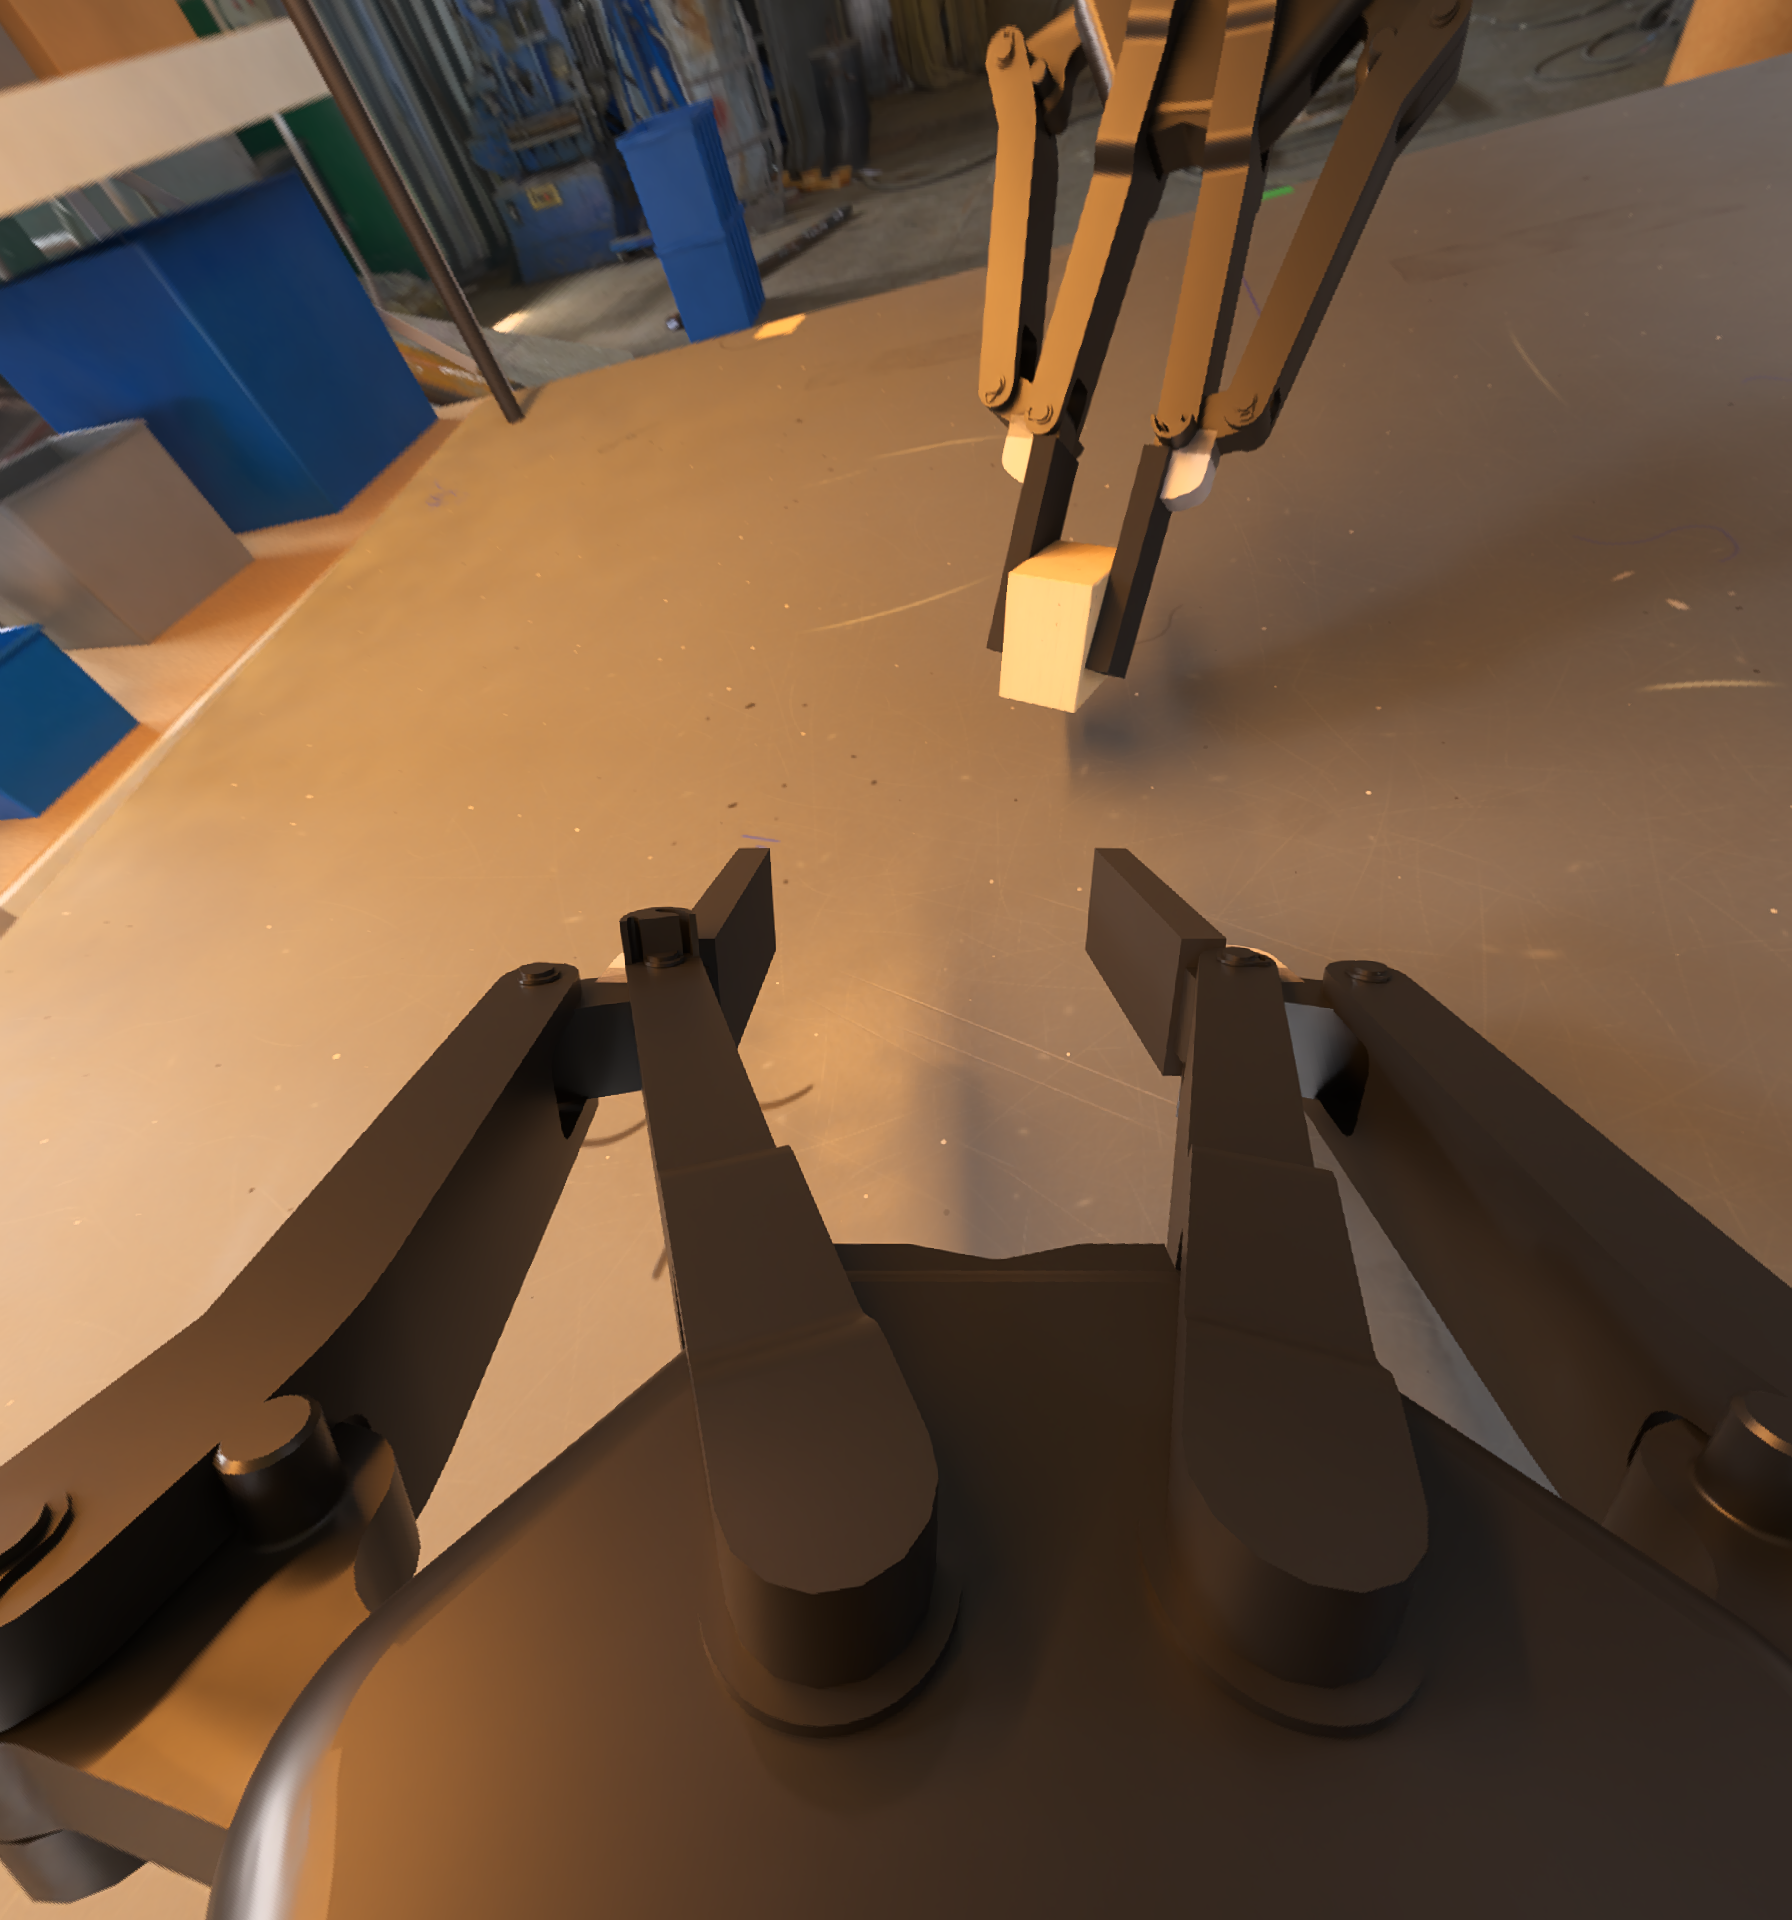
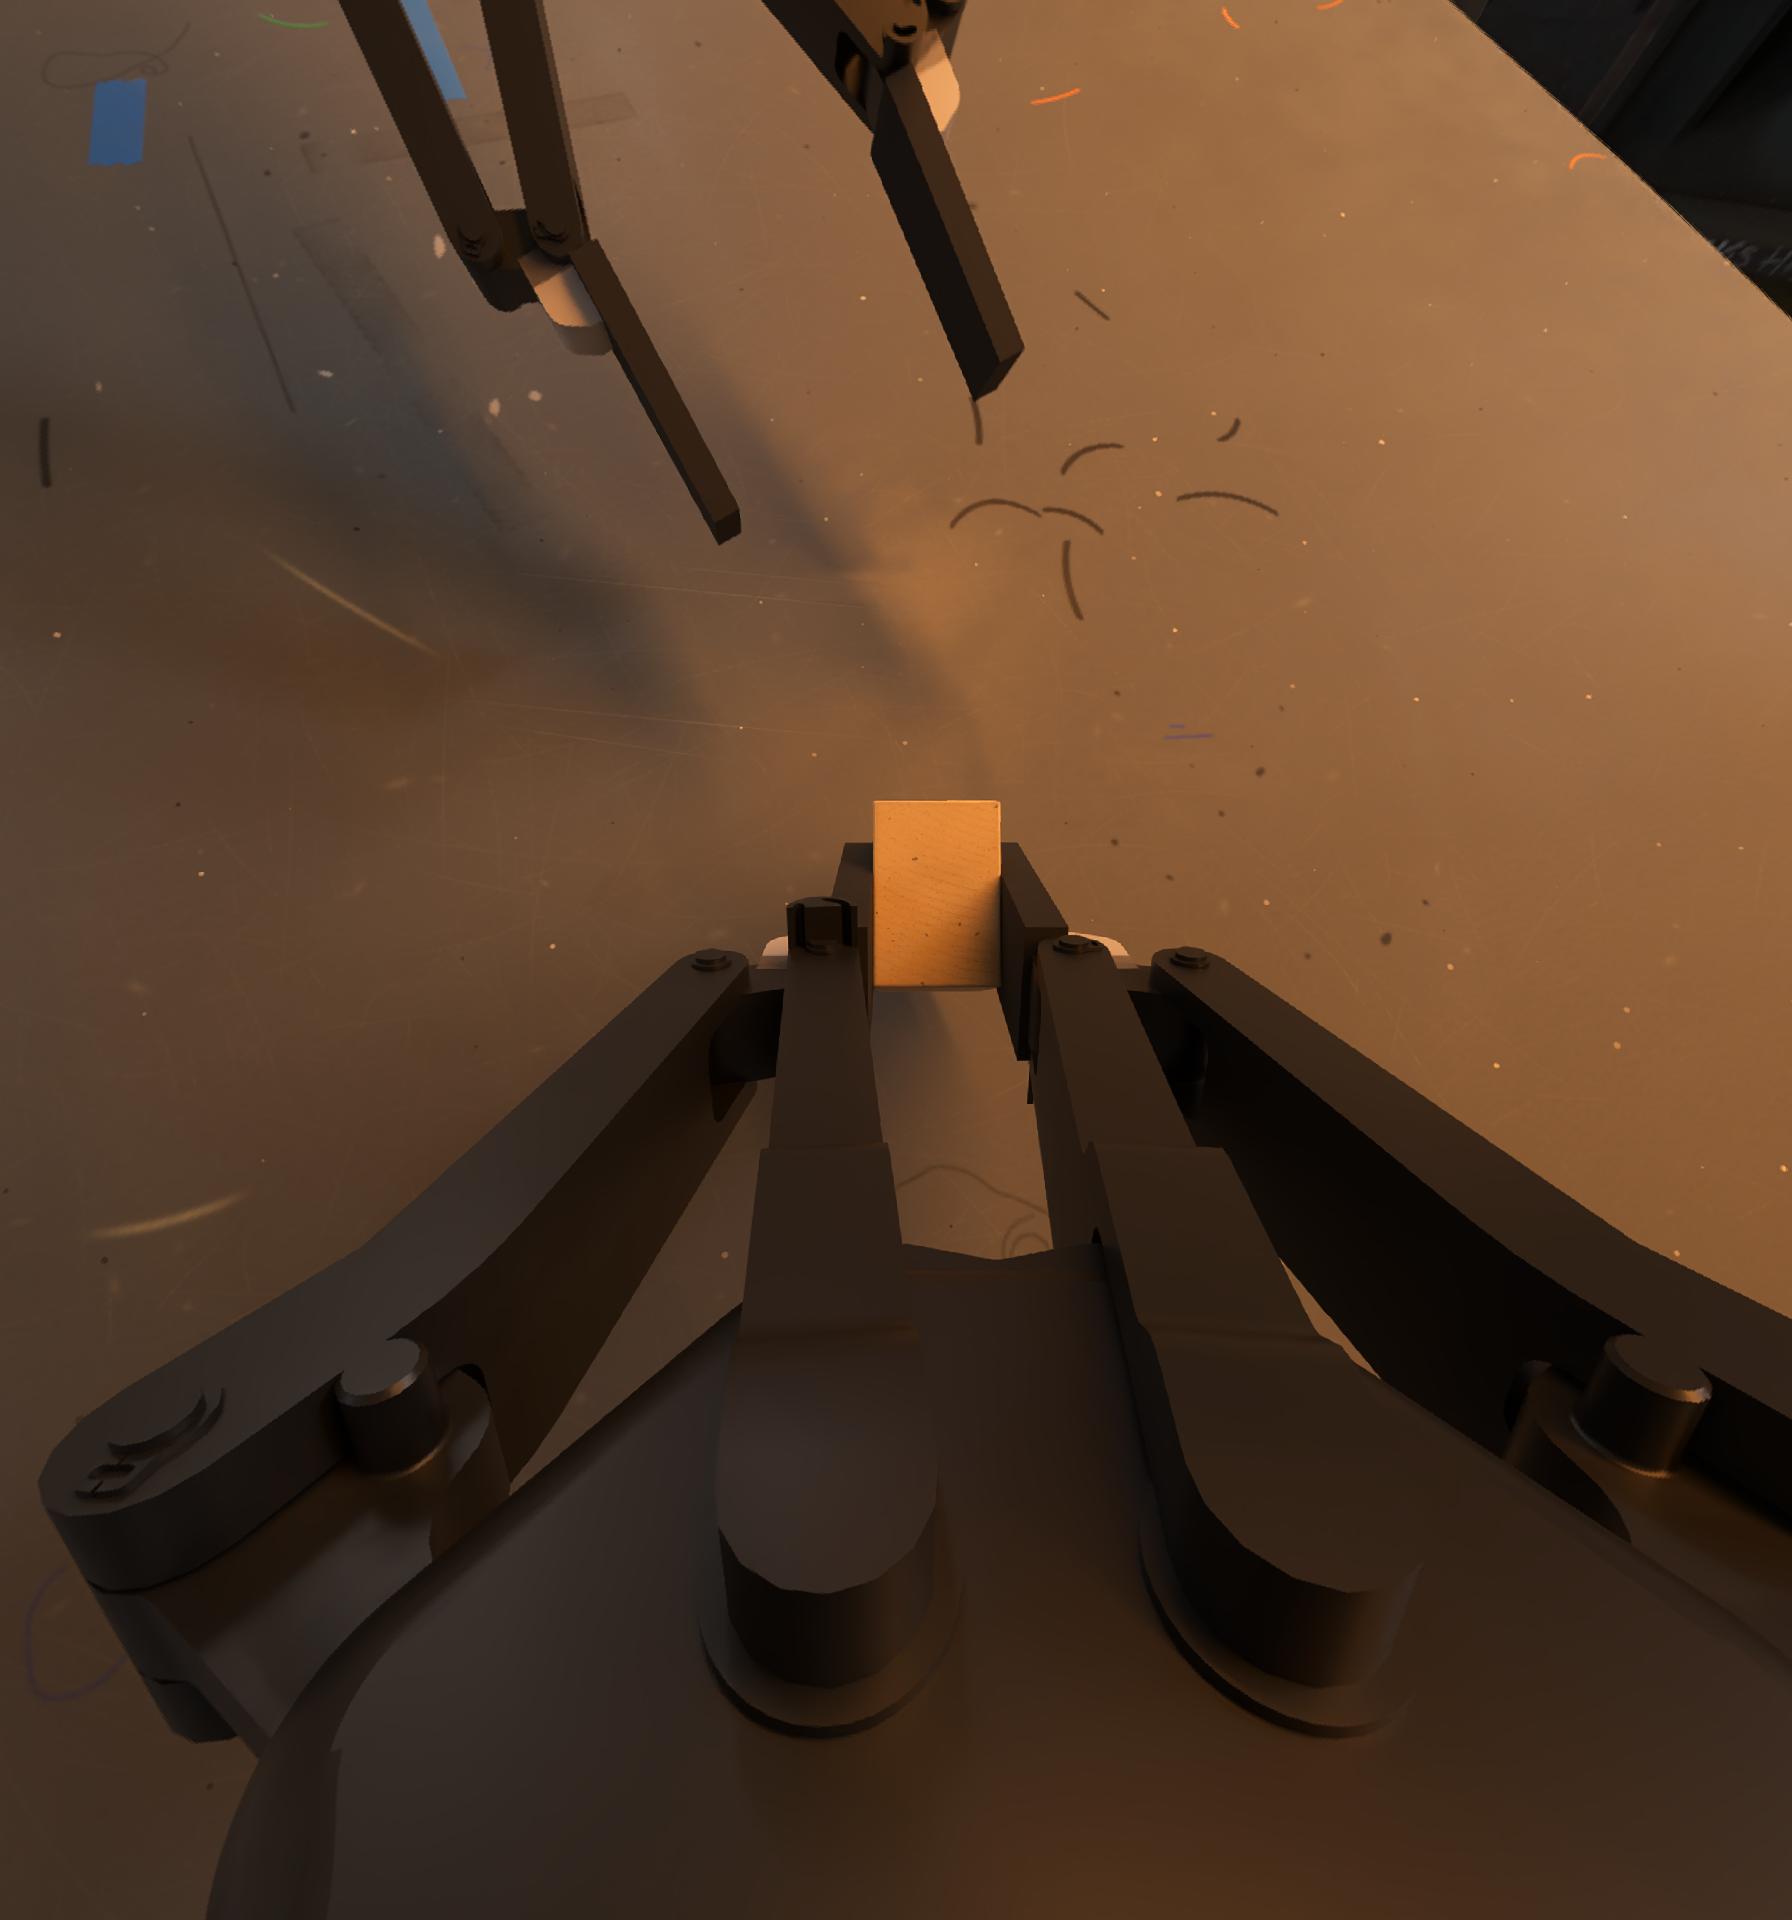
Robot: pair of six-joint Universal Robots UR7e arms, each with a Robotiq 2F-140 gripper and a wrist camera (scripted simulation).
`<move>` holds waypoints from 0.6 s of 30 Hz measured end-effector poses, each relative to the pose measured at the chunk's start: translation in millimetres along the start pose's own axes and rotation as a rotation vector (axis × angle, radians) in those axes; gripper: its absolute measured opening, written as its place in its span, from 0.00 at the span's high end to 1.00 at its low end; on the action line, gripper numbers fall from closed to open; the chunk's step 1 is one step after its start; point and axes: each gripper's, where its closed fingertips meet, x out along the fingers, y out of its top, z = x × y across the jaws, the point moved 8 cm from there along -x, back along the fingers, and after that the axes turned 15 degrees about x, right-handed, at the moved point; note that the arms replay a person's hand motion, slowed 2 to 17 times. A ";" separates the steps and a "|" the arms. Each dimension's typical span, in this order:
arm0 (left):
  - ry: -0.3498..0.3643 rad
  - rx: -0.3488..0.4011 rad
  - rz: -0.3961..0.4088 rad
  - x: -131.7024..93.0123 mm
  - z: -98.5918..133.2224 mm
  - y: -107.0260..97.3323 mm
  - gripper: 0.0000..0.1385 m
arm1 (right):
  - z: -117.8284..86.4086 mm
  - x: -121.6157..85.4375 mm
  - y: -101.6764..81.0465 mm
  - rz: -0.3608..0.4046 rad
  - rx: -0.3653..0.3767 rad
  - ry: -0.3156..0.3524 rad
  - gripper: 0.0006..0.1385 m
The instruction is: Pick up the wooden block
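Note:
The wooden block (image 2: 936,894) is a pale rectangular piece held between the fingers of my right gripper (image 2: 936,862), which is shut on it. In the left wrist view the same block (image 1: 1053,629) hangs a little above the table in the right gripper (image 1: 1063,649), with its shadow on the surface below. My left gripper (image 1: 931,883) is open and empty, above the table and short of the block. It also shows in the right wrist view (image 2: 861,457), open, beyond the block.
The brown scratched table (image 1: 456,727) spreads under both grippers. Beyond its far left edge stand blue bins (image 1: 196,343), a grey box (image 1: 81,530) and a dark pole (image 1: 414,208). Blue tape (image 2: 118,123) lies on the table in the right wrist view.

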 end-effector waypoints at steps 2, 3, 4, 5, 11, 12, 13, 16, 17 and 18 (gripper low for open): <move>-0.026 -0.002 -0.012 4.3 0.0 -1.2 0.42 | -0.2 1.3 -0.2 -0.005 -0.002 0.002 0.80; -0.039 -0.003 -0.017 6.4 0.2 -1.7 0.42 | -0.3 2.0 -0.4 -0.007 -0.003 0.004 0.80; -0.052 -0.003 -0.022 8.2 0.5 -2.1 0.43 | -0.5 2.5 -0.5 -0.009 -0.003 0.006 0.80; -0.065 -0.003 -0.026 9.9 1.0 -2.4 0.44 | -0.6 3.0 -0.7 -0.011 -0.003 0.008 0.80; -0.140 0.023 -0.029 16.2 5.3 -2.4 0.61 | -1.2 5.3 -2.1 -0.019 -0.005 0.023 0.80; -0.142 0.029 -0.026 17.1 5.5 -1.9 0.62 | -1.2 5.7 -2.3 -0.020 -0.005 0.026 0.80; -0.139 0.033 -0.022 18.4 5.5 -1.4 0.62 | -1.3 6.0 -2.5 -0.021 -0.006 0.028 0.80; -0.129 0.039 -0.018 21.5 5.8 0.2 0.62 | -1.4 6.9 -3.1 -0.026 -0.007 0.033 0.80; -0.129 0.037 -0.019 22.2 6.0 0.8 0.62 | -1.5 7.2 -3.2 -0.027 -0.007 0.034 0.80; -0.132 0.035 -0.021 23.0 5.9 1.3 0.61 | -1.6 7.4 -3.3 -0.028 -0.008 0.036 0.80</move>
